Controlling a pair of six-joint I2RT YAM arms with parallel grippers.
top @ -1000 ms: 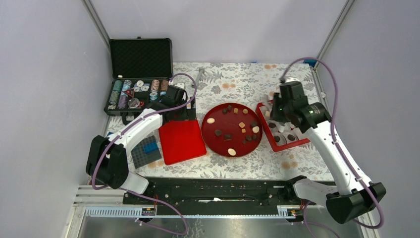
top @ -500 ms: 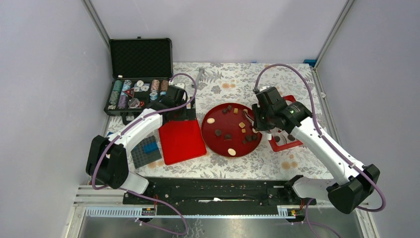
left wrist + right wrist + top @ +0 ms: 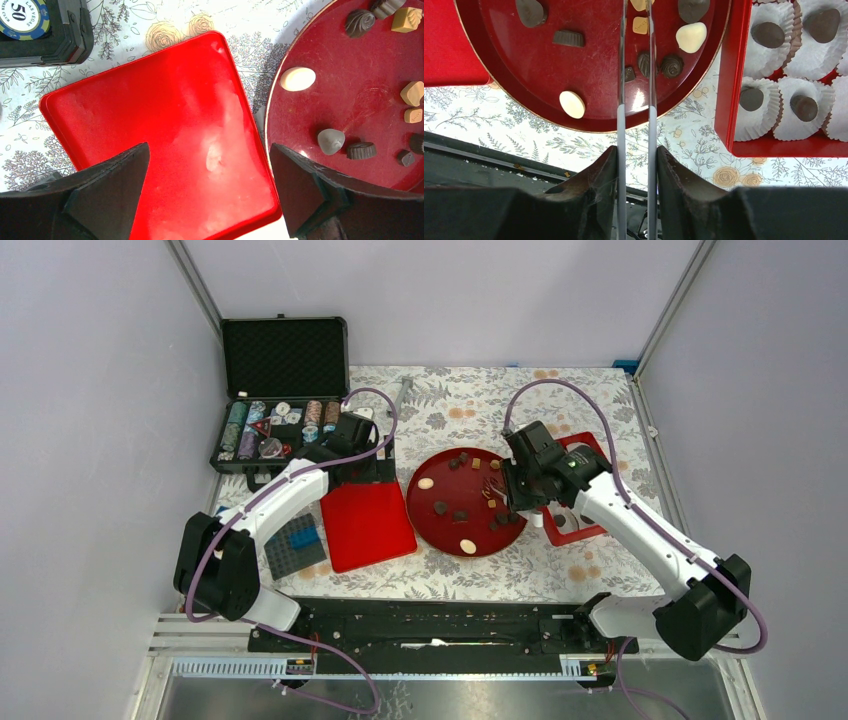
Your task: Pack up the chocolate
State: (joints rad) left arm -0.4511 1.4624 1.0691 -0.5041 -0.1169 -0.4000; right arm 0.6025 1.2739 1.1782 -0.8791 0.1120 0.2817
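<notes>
Right gripper (image 3: 636,150), tweezers (image 3: 621,75) — now over plate (image 3: 589,70)

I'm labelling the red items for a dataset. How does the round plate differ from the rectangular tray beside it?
Shape: the round plate is a circle with a raised rim, while the rectangular tray has straight sides and rounded corners.
Colour: the plate is dark maroon, the tray bright glossy red.
Load: the plate carries loose chocolates, while the tray is bare.
Both are red and lie flat, side by side, on the floral cloth.
</notes>
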